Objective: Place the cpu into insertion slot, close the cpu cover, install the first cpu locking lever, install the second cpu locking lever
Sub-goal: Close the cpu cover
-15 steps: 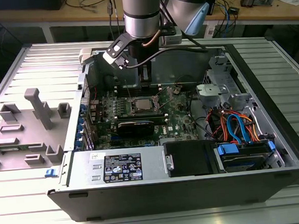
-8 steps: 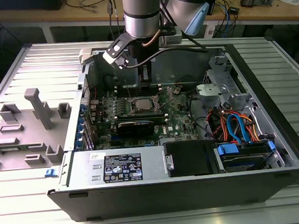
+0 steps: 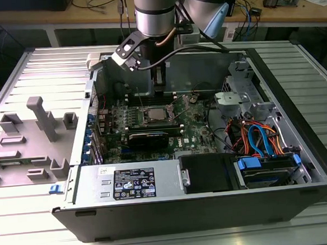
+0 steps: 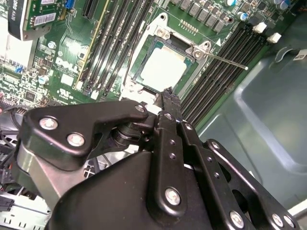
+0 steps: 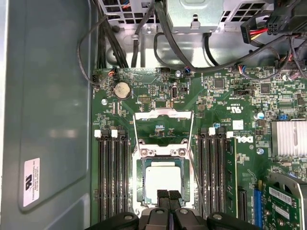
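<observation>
My own black linkage hides the near edge of the insertion slot (image 5: 139, 178). Inside it sits the cpu (image 5: 163, 179), a flat, dull silver square. The cpu cover (image 5: 162, 114), a thin windowed metal frame, lies flipped open just beyond the slot. My gripper (image 5: 168, 194) hangs at the slot's hidden edge, fingers pressed together with nothing visible between them.

The cpu (image 5: 163, 178) has a dull, smooth silver-grey metal top. The cpu cover (image 5: 162, 113) is thin, bright sheet metal, and the thin rod (image 4: 225, 61) beside it looks like shiny metal wire. The circuit board (image 5: 230, 96) is green with a slight gloss, and its memory slots (image 5: 111, 177) look like black plastic. The gripper (image 4: 167, 92) is matt black with shiny screw heads. The computer case (image 3: 204, 69) is matt grey sheet metal, and the table (image 3: 316, 61) is ribbed, brushed metal.
</observation>
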Tool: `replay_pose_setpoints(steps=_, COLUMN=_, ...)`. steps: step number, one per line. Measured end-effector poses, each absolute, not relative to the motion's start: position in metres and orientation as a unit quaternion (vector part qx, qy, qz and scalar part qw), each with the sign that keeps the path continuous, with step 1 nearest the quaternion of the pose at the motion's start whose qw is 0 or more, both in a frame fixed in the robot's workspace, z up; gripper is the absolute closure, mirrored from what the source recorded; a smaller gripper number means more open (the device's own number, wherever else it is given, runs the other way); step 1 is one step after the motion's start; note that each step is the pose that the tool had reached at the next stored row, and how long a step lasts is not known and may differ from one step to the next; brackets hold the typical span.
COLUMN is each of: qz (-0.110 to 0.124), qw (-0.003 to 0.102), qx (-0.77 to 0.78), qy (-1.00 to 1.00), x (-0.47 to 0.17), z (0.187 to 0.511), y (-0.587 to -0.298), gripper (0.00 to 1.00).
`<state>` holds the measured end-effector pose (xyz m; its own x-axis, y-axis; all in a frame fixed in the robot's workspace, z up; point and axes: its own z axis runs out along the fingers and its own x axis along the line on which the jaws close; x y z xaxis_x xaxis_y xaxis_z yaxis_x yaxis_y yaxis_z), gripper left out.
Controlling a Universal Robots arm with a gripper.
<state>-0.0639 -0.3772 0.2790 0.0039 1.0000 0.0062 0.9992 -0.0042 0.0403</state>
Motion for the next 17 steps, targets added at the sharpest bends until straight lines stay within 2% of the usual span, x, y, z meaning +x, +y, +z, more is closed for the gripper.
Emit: replay_pose_setpoints(steps=17, qz=0.016, qw=0.012, qx=0.708, qy=0.706, x=-0.044, z=0.28, y=-0.376, gripper=0.89)
